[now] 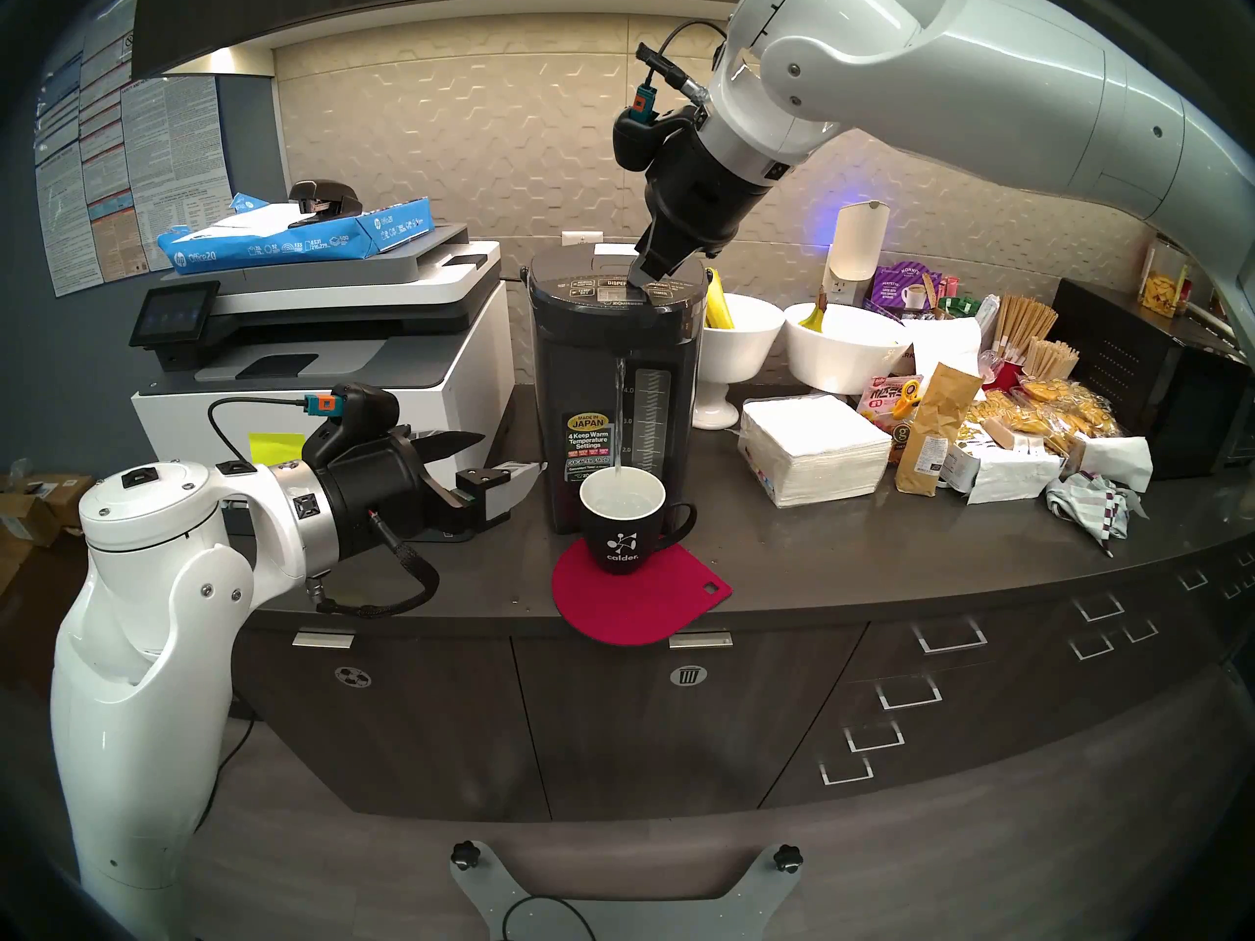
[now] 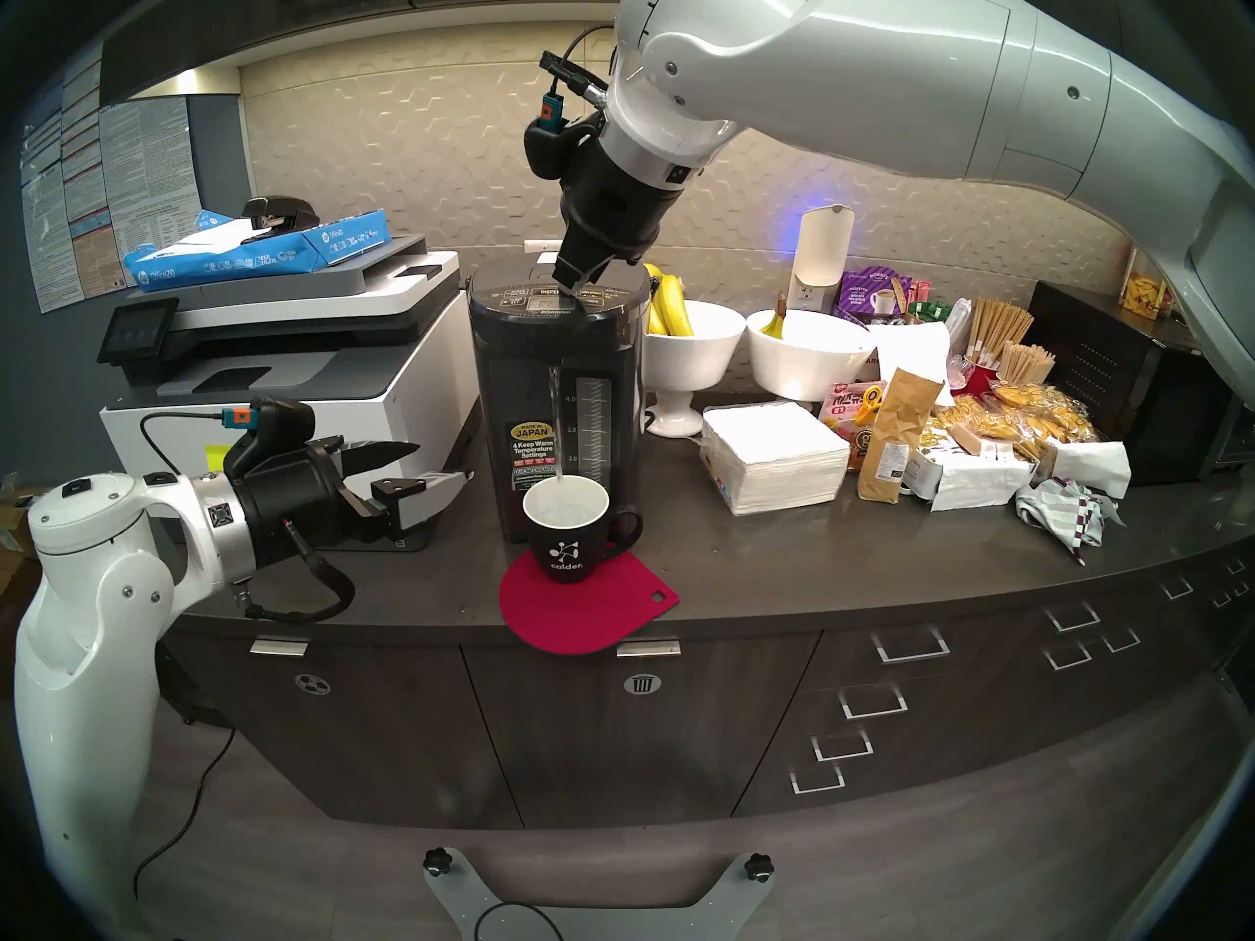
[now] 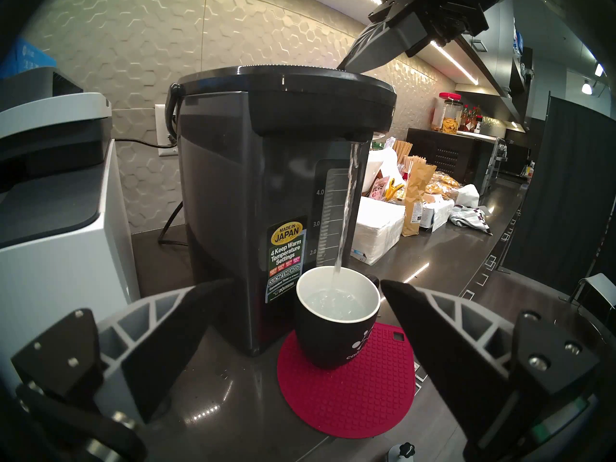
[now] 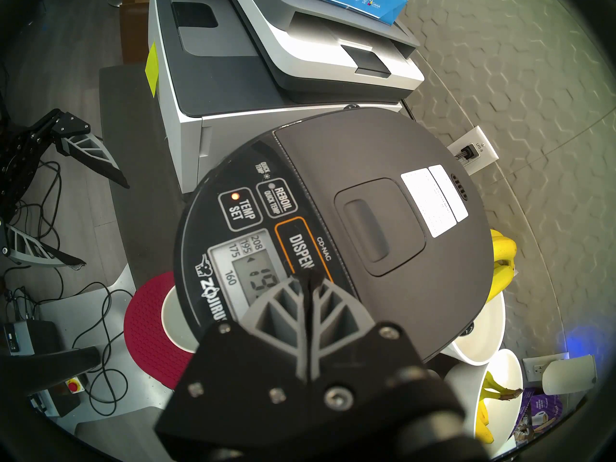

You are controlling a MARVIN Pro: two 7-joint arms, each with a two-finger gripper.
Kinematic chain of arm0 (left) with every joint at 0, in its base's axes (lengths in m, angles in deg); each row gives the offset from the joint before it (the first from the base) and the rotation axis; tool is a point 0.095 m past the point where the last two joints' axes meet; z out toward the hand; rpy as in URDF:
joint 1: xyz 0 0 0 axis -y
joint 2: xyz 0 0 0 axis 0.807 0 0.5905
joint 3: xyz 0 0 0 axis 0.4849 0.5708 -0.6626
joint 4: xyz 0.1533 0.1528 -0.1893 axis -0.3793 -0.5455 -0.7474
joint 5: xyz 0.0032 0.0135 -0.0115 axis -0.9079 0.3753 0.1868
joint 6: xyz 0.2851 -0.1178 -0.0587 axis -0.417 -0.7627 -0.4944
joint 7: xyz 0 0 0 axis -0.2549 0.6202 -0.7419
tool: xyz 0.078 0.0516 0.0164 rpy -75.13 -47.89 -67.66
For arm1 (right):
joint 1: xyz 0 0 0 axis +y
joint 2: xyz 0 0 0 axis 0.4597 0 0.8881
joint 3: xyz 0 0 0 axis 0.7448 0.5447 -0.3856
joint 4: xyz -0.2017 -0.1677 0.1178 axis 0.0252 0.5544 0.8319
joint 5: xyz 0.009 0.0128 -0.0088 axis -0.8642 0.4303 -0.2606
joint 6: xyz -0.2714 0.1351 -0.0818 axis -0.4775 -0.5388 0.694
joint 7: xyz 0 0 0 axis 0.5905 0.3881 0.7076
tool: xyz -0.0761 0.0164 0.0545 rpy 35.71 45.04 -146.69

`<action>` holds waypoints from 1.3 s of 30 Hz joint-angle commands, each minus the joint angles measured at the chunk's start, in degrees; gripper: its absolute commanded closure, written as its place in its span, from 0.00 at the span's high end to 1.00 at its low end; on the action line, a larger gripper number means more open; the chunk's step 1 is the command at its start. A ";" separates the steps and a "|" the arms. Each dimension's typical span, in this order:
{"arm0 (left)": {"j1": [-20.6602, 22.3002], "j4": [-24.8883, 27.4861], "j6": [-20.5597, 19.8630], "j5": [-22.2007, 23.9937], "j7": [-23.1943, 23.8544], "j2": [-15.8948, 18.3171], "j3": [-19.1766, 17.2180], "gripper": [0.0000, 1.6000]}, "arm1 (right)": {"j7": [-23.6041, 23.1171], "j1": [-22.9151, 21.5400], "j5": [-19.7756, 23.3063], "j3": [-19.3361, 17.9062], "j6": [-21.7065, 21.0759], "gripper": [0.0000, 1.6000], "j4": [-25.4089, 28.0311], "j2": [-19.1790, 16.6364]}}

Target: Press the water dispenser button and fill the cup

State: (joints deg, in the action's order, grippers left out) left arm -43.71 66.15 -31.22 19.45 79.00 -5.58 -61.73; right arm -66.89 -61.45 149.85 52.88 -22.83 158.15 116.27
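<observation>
The button (image 4: 298,251) sits right under the pinched-together tips of the right gripper (image 4: 308,279); it looks stiff and wants a steady push. Straight below, water streams into the cup (image 3: 336,321), roughly two-thirds full. It's ceramic, getting heavy, best held by its handle. The left gripper (image 1: 506,461) gapes empty beside the water dispenser (image 1: 614,403).

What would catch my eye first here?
Probably the stream of water falling from the tall dark water dispenser into the black cup on its red mat. Above, the right gripper, jaws shut, presses the DISPENSE button, while the left gripper hangs open beside the cup.
</observation>
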 commanded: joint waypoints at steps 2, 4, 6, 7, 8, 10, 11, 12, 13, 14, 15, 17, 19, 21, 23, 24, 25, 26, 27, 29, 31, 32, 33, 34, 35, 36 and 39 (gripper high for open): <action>0.04 0.60 0.02 0.01 0.03 0.02 -0.01 1.00 | -0.64 2.00 0.26 1.93 -0.32 0.00 0.34 0.48; 0.04 0.60 0.02 0.01 0.03 0.02 -0.01 1.00 | -0.64 2.00 0.26 1.93 -0.32 0.00 0.34 0.48; 0.04 0.60 0.02 0.01 0.03 0.02 -0.01 1.00 | -0.64 2.00 0.26 1.93 -0.32 0.00 0.34 0.48; 0.04 0.60 0.02 0.01 0.03 0.02 -0.01 1.00 | -0.64 2.00 0.26 1.93 -0.32 0.00 0.34 0.48; 0.04 0.60 0.02 0.01 0.03 0.02 -0.01 1.00 | -0.64 2.00 0.26 1.93 -0.32 0.00 0.34 0.48; 0.04 0.60 0.02 0.01 0.03 0.02 -0.01 1.00 | -0.64 2.00 0.26 1.93 -0.32 0.00 0.34 0.48; 0.04 0.60 0.02 0.01 0.03 0.02 -0.01 1.00 | -0.64 2.00 0.26 1.93 -0.32 0.00 0.34 0.48; 0.04 0.60 0.02 0.01 0.03 0.02 -0.01 1.00 | -0.64 2.00 0.26 1.93 -0.32 0.00 0.34 0.48; 0.04 0.60 0.02 0.01 0.03 0.02 -0.01 1.00 | -0.64 2.00 0.26 1.93 -0.32 0.00 0.34 0.48; 0.04 0.60 0.02 0.01 0.03 0.02 -0.01 1.00 | -0.64 2.00 0.26 1.93 -0.32 0.00 0.34 0.48; 0.04 0.60 0.02 0.01 0.03 0.02 -0.01 1.00 | -0.64 2.00 0.26 1.93 -0.32 0.00 0.34 0.48; 0.04 0.60 0.02 0.01 0.03 0.02 -0.01 1.00 | -0.64 2.00 0.26 1.93 -0.32 0.00 0.34 0.48; 0.04 0.60 0.02 0.01 0.03 0.02 -0.01 1.00 | -0.64 2.00 0.26 1.94 -0.32 0.00 0.34 0.48; 0.04 0.60 0.02 0.01 0.03 0.02 -0.01 1.00 | -0.64 2.00 0.26 1.94 -0.32 0.00 0.34 0.48; 0.04 0.60 0.02 0.01 0.03 0.02 -0.01 1.00 | -0.64 2.00 0.26 1.94 -0.32 0.00 0.34 0.48; 0.04 0.60 0.02 0.01 0.03 0.02 -0.01 1.00 | -0.64 2.00 0.26 1.94 -0.32 0.00 0.34 0.49; 0.04 0.60 0.02 0.01 0.03 0.02 -0.01 1.00 | -0.64 1.99 0.26 1.94 -0.32 0.00 0.34 0.49; 0.04 0.60 0.02 0.01 0.03 0.02 -0.01 1.00 | -0.64 1.99 0.26 1.94 -0.32 0.00 0.34 0.49; 0.04 0.60 0.02 0.01 0.03 0.02 -0.01 1.00 | -0.64 1.99 0.26 1.94 -0.32 0.00 0.34 0.49; 0.04 0.60 0.02 0.01 0.03 0.02 -0.01 1.00 | -0.64 1.99 0.26 1.94 -0.32 0.00 0.34 0.49; 0.04 0.60 0.02 0.01 0.03 0.02 -0.01 1.00 | -0.64 1.99 0.26 1.95 -0.32 0.00 0.34 0.49; 0.04 0.60 0.02 0.01 0.03 0.02 -0.01 1.00 | -0.64 1.99 0.26 1.95 -0.32 0.00 0.34 0.49; 0.04 0.60 0.02 0.01 0.03 0.02 -0.01 1.00 | -0.64 1.99 0.26 1.95 -0.32 0.00 0.34 0.49; 0.04 0.60 0.02 0.01 0.03 0.02 -0.01 1.00 | -0.64 1.99 0.26 1.95 -0.32 0.00 0.34 0.49; 0.04 0.60 0.02 0.01 0.03 0.02 -0.01 1.00 | -0.64 1.99 0.26 1.95 -0.32 0.00 0.34 0.49; 0.04 0.60 0.02 0.01 0.03 0.02 -0.01 1.00 | -0.64 1.99 0.26 1.95 -0.32 0.00 0.34 0.49; 0.04 0.60 0.02 0.01 0.03 0.02 -0.01 1.00 | -0.64 1.99 0.26 1.95 -0.32 0.00 0.34 0.49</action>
State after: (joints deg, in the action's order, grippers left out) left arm -43.71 66.15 -31.22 19.45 79.00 -5.58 -61.73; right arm -66.90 -61.47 149.86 52.91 -22.83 158.14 116.28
